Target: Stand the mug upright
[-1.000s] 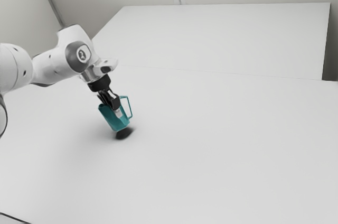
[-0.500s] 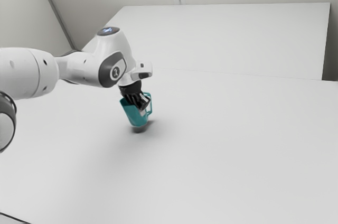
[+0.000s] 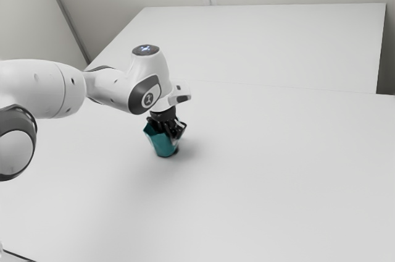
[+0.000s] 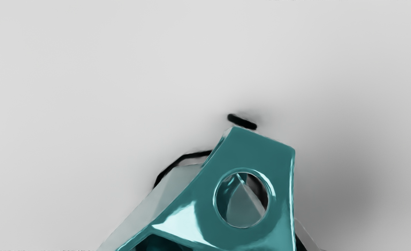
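Mug: base down, mouth up, its long axis leaning slightly toward the exterior view's left.
Finish: glossy teal, flat-sided, with bright highlights and a round opening.
Hand: closed on the mug (image 3: 163, 144), the hand (image 3: 167, 132) at its upper part.
Setting: low over the pale worktop (image 3: 259, 175), contact unclear.

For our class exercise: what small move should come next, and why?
Probably tip the mug slightly more upright before releasing: the gripper is shut on it, its rim seems to lean toward the exterior view's left, and its base is at or just above the table.
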